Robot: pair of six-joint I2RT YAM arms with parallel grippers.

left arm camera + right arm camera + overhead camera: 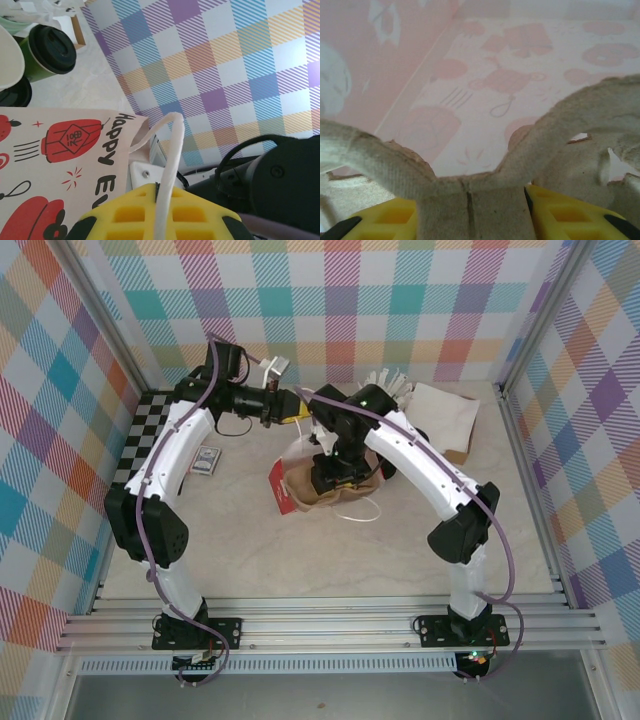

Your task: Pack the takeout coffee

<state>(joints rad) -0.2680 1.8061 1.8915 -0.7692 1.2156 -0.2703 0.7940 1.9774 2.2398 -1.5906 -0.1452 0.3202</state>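
Two arms meet at ctr frame in the top view, over a paper bag (280, 486) w/ red prints, standing upright on the table (300, 560).

Item 1, left gripper (160, 202): yellow pads (125, 215) at bottom edge of left wrist view, closed together on the bag's white handle (172, 150). The cord runs up from between the pads, loops over and meets the bag's top edge at ctr frame. Bag face w/ red lantern print and black lettering fills lower left.

Item 2, right gripper (470, 215): reaches down into the bag mouth in the top view. In right wrist view its yellow pads (560, 212) sit at bottom edge, clamped on a wall of a grey-brown pulp tray (470, 192). Tray ridges spread to left and right edges. Behind them is the bag's inner wall, prints showing through in pink.

Item 3, takeout coffee (50, 47): dark-green cup, black lid, upper left of left wrist view. Stands upright on the table, outside the bag, past its top edge. A second black lid (15, 94) sits just below-left of it; cup body hidden, cannot tell more.

Item 4, other: card deck (205, 461) at left of ctr in top view, beside a checkered mat (140, 435) on the left margin. Both well apart from the bag.
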